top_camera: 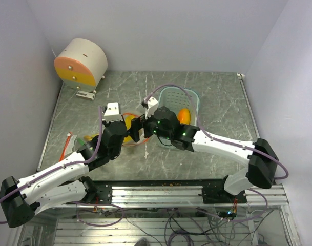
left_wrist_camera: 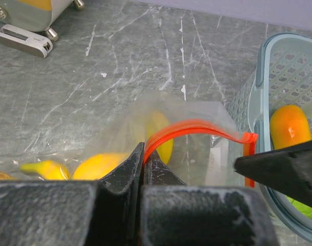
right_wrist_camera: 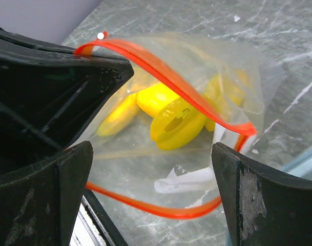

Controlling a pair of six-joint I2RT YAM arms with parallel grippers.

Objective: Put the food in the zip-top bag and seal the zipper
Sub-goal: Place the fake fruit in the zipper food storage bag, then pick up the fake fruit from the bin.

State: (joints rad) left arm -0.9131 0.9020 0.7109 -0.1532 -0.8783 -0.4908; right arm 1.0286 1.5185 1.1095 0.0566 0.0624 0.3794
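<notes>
The zip-top bag lies left of the basket with its mouth held open. Its red-orange zipper arches up. My left gripper is shut on the zipper strip at the bag's near lip; in the top view it sits over the bag. My right gripper is open, with its fingers to either side of the open mouth and nothing between them. Yellow food pieces, a banana among them, lie inside the bag. An orange-yellow mango and a green piece are in the basket.
The pale teal slotted basket stands at mid table, right of the bag, close to my right gripper. A white and orange round device stands at the back left corner. Walls close in the table at the back and both sides.
</notes>
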